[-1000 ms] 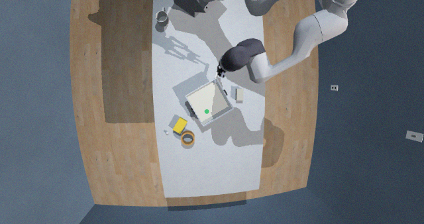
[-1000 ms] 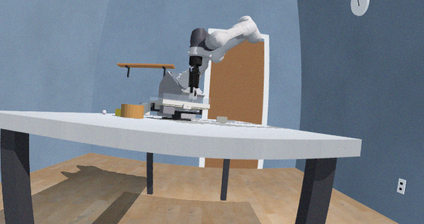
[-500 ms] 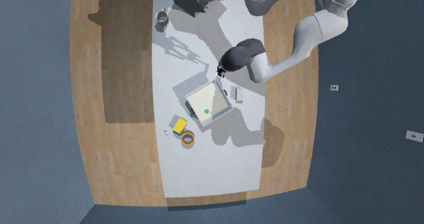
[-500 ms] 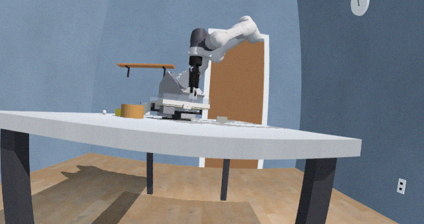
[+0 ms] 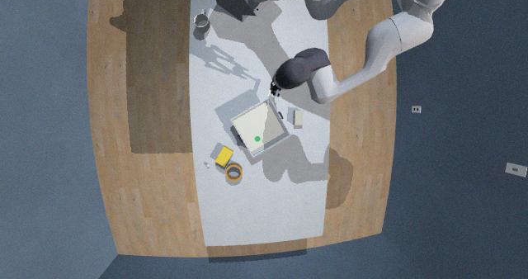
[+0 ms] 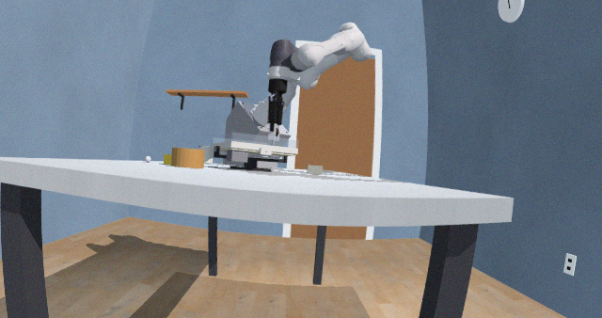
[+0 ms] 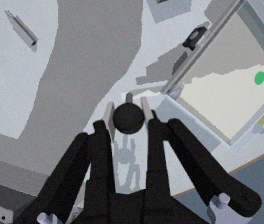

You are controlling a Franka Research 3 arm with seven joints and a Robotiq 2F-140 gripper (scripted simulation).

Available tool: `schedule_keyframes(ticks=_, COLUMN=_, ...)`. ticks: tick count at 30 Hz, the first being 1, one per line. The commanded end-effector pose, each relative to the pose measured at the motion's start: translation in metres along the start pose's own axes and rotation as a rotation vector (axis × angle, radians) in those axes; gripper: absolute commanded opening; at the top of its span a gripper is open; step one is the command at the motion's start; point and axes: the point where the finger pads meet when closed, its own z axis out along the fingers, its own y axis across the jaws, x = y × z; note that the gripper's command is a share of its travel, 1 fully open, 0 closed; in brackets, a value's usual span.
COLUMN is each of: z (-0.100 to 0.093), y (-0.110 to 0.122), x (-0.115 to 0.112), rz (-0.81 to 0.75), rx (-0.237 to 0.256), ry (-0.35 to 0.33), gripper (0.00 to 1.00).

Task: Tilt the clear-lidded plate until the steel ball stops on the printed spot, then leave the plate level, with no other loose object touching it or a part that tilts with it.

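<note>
I have the gripper [image 7: 128,104] pointing straight down at the far corner of the clear-lidded plate [image 5: 259,130], its fingers clamped on a small dark round knob [image 7: 127,119] at that corner. From the side view the gripper [image 6: 274,131] meets the plate [image 6: 256,147] at its upper edge, and the plate sits raised on a grey base, looking close to level. The printed green spot [image 5: 257,139] lies toward the near part of the cream surface; I cannot make out the steel ball in any view. A small beige block [image 5: 298,117] rests just beside the plate. On the other side I see a yellow block [image 5: 224,156], an orange ring [image 5: 233,172] and a tiny white ball [image 5: 207,164], all apart from the plate. A metal cup [image 5: 201,21] stands well away.
</note>
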Motion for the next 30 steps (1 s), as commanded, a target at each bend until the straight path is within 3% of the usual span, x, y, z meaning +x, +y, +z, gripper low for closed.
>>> schedule_keyframes(ticks=1, z=-0.0047, y=0.0037, x=0.0001, rz=-0.003, rx=-0.004, ry=-0.001, gripper=0.00)
schedule_keyframes(ticks=30, z=-0.0080, y=0.0051, x=-0.0019, rz=-0.003, rx=-0.004, ry=-0.001, gripper=0.00)
